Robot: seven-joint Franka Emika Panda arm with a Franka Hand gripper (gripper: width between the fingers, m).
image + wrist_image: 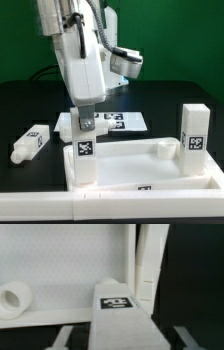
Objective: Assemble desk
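The white desk panel (150, 170) lies at the front, rim up. One tagged leg (85, 158) stands upright at its corner on the exterior view's left. A second leg (193, 130) stands at the corner on the right. My gripper (86, 122) hangs straight over the first leg's top. In the wrist view that leg (115, 305) runs between my fingers (66, 335), and the jaws are closed on it. A round corner hole (12, 300) and the panel rim (148, 263) show beside it.
A third leg (30, 143) lies flat on the black table at the exterior view's left. Another white part (66, 126) sits behind my gripper. The marker board (125, 122) lies behind the panel. A green wall stands at the back.
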